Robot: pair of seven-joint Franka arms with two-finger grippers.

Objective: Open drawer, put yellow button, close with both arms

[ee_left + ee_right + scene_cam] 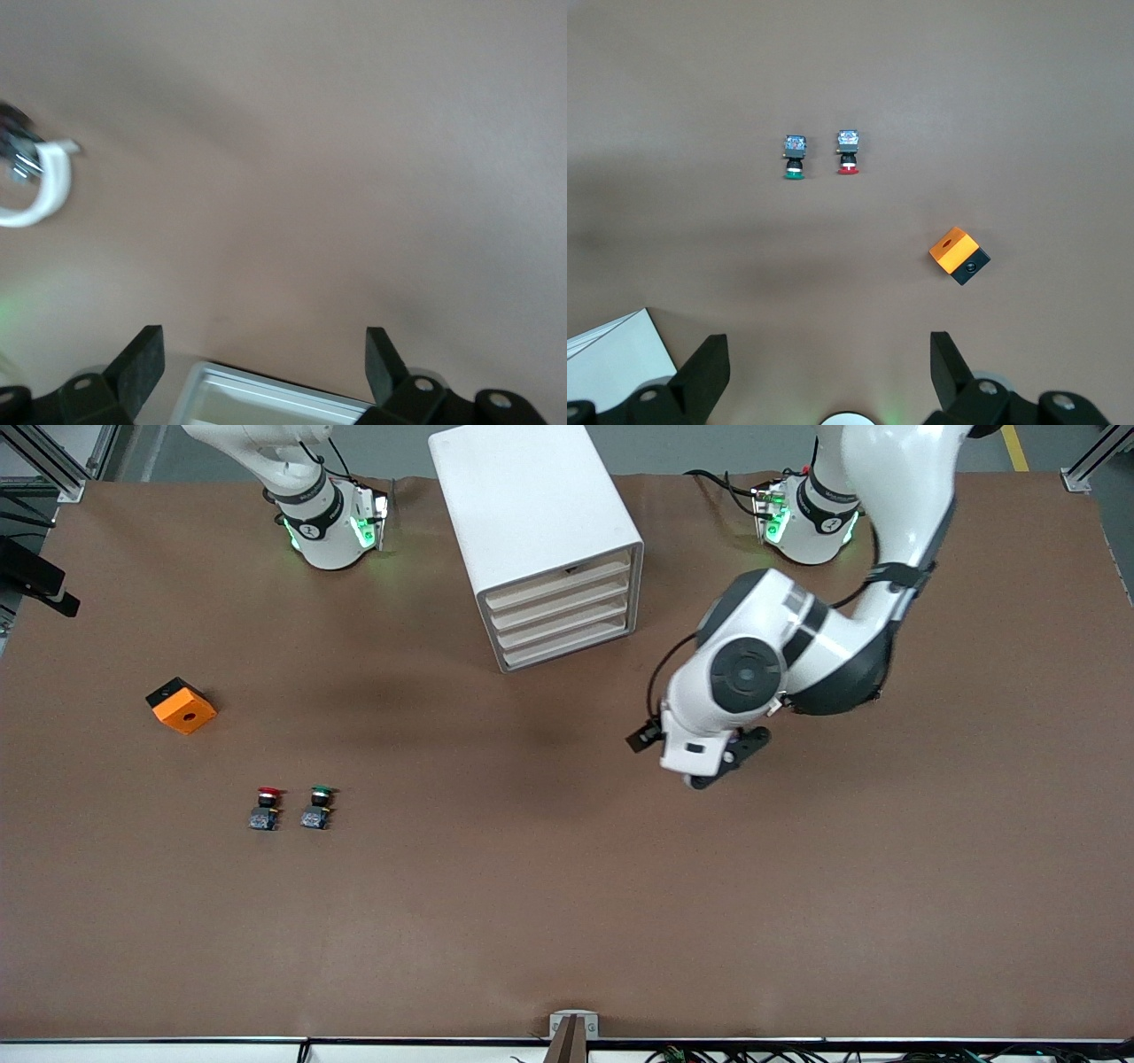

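I am moving my left gripper [728,764] above the brown table [567,921] beside the white rounded box cabinet [536,531], fingers [142,361] spread apart; my right gripper [828,376] is waiting, fingers apart; all four cream-beige drawers [567,622] are sitting shut

A brown matte table [567,921] fills the front view. Grey floor [709,447] runs along the 12 o'clock edge. Aluminium frame posts [53,465] stand at 11 and 1 o'clock. Soft shadows mark the surface centre.
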